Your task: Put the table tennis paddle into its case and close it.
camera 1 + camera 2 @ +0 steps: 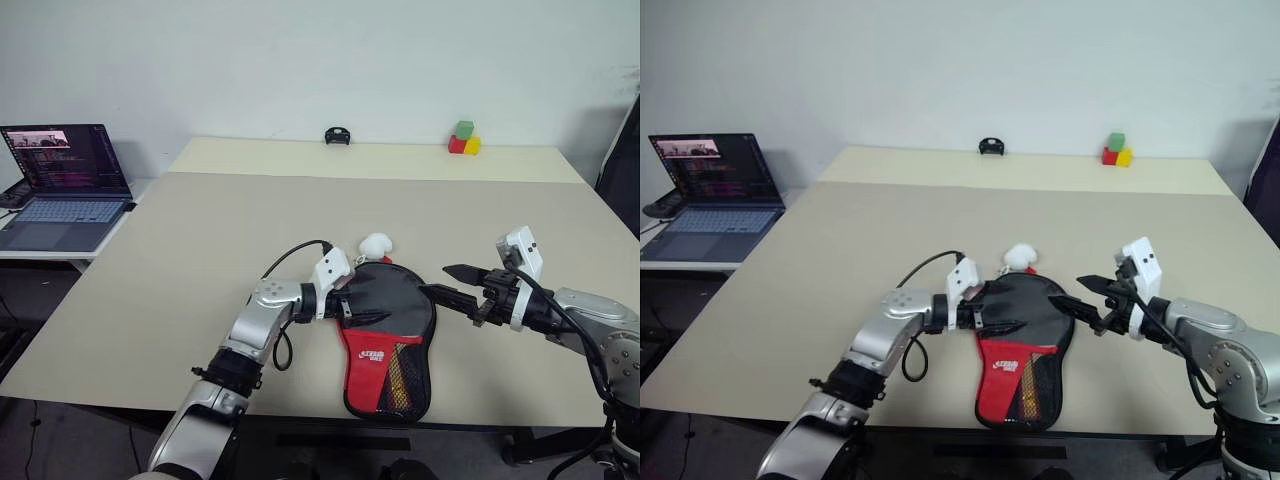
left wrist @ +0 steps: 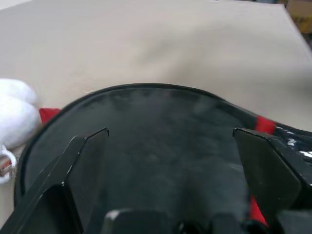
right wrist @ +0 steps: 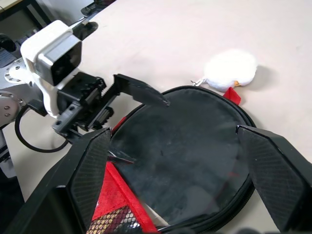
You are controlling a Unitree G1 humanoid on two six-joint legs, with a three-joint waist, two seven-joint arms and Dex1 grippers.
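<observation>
Both grippers, left and right, wide open, empty, flanking zip case. Advise pinning case edge, then tracing zipper slowly, avoiding pompom.

Lab: bare white wall, worktable, laptop alongside

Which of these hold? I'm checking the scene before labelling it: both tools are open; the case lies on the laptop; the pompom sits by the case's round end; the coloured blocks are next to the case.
1. True: left tool and right tool stand open.
2. False: the case lies on the table; the laptop is off to the side.
3. True: the pompom sits there.
4. False: the blocks are at the far edge.
</observation>
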